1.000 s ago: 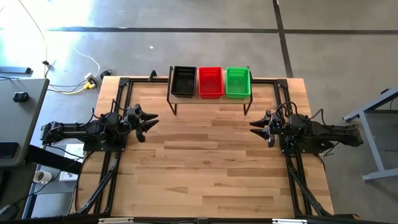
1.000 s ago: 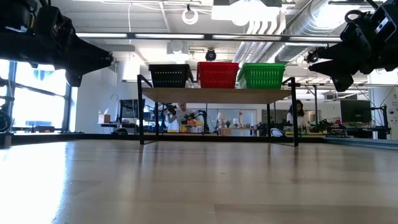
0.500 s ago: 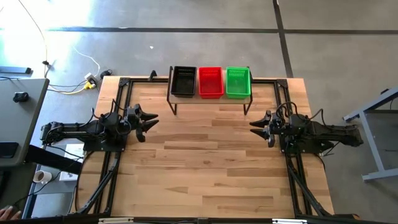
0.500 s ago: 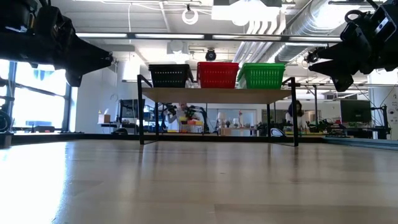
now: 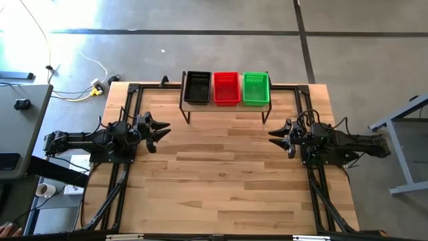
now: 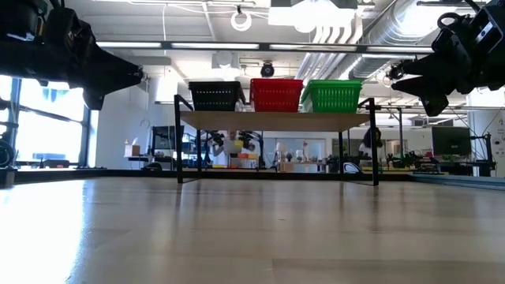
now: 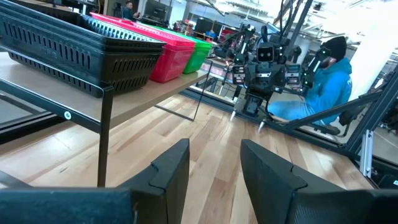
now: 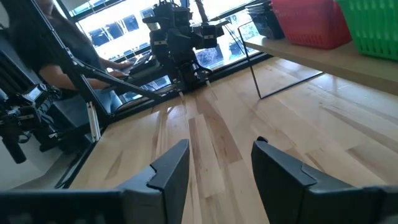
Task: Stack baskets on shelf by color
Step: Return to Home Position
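Looks essentially finished: black stack (image 5: 197, 87), red stack (image 5: 226, 88) and green stack (image 5: 255, 88) side by side on the shelf (image 6: 276, 120), no loose basket on the table (image 5: 221, 181) before it. Hard to count layers per stack. Left gripper (image 5: 162, 130) and right gripper (image 5: 273, 134) well clear of the shelf, fingers spread, empty. Leaves only parking the arms, probably.
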